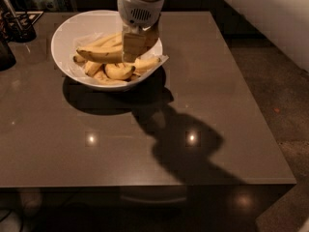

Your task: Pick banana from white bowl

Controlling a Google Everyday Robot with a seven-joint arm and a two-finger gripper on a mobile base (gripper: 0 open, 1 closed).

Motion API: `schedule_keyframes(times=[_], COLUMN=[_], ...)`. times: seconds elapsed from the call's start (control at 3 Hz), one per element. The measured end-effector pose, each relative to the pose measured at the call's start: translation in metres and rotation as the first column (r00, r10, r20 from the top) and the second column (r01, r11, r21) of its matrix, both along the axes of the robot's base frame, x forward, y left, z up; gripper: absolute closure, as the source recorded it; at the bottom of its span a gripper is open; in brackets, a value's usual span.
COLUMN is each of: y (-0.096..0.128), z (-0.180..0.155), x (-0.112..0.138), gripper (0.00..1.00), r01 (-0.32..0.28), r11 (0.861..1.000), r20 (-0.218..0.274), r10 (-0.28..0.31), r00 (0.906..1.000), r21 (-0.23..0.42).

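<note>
table (217,81) of dark glossy brown, carrying white bowl (62,35) at far left. bowl lined with crinkled pale paper (161,61), heaped with bananas. banana (99,54) longest, shorter pieces (118,71) below. gripper (137,52) over bowl at banana's right end; clamped or parted, cannot tell.

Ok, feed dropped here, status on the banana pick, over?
Gripper over white bowl, at right end of long banana. Clamped or parted, cannot tell. Shorter bananas crowd beneath the long one.
</note>
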State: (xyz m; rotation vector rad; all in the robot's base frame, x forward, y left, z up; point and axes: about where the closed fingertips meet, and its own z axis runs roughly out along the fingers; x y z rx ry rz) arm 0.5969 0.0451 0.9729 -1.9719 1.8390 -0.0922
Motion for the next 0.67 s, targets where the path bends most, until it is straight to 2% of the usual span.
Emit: schedule_keyframes(times=[0.33,0.67], y=[-0.001,-0.017], z=[0.013,0.021], x=[-0.015,-0.055], gripper=[1.00,1.00], r01=[0.024,0.106], r11=[1.000,0.994], r20=[0.006,-0.009], r10=[-0.024,-0.106], r00=[0.9997,0.9943], r21=[0.003,0.033])
